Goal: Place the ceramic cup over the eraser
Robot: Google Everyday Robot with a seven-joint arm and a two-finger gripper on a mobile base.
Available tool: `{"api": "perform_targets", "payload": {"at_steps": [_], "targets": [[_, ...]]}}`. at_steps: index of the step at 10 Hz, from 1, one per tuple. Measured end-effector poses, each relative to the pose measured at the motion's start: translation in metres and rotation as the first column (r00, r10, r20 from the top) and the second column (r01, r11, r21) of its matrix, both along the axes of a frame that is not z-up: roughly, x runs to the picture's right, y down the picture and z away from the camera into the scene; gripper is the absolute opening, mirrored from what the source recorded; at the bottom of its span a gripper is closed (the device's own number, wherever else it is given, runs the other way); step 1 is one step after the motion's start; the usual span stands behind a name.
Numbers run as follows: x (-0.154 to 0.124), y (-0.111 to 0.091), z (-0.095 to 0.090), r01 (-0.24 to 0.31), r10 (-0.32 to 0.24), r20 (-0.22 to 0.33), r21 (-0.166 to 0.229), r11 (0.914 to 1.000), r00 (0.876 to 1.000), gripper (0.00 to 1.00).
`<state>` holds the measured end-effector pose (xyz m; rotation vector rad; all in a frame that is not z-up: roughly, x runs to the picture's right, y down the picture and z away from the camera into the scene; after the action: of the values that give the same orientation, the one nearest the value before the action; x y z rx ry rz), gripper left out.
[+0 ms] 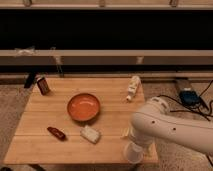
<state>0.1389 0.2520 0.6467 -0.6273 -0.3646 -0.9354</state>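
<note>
The ceramic cup (134, 152), small and white, is at the front right edge of the wooden table (45, 112). My gripper (132, 142) is right at the cup, mostly hidden under my white arm (167, 127), which reaches in from the right. It does not hold the cup. The eraser (43, 85), a dark reddish-brown upright block, stands at the table's far left corner, well away from the cup.
An orange bowl (83, 107) sits mid-table. A pale flat block (90, 134) and a flat red elongated thing (56, 133) lie front left. A slim white bottle-shaped thing (133, 87) lies at the back right. A dark device with cables (189, 95) is on the floor right.
</note>
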Motion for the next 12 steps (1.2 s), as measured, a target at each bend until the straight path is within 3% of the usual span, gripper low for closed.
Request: {"api": "perform_targets", "payload": {"at_steps": [4,9,12], "targets": [[0.000,0.011,0.025,-0.026,0.028,0.058,-0.033,0.9991,0.998,0.80],[-0.005,0.015,0.037,-0.044,0.052,0.103,-0.084,0.9955,0.993,0.79],[-0.004,0.018,0.038,-0.052,0.064,0.082,-0.132,0.9898,0.995,0.54]]}}
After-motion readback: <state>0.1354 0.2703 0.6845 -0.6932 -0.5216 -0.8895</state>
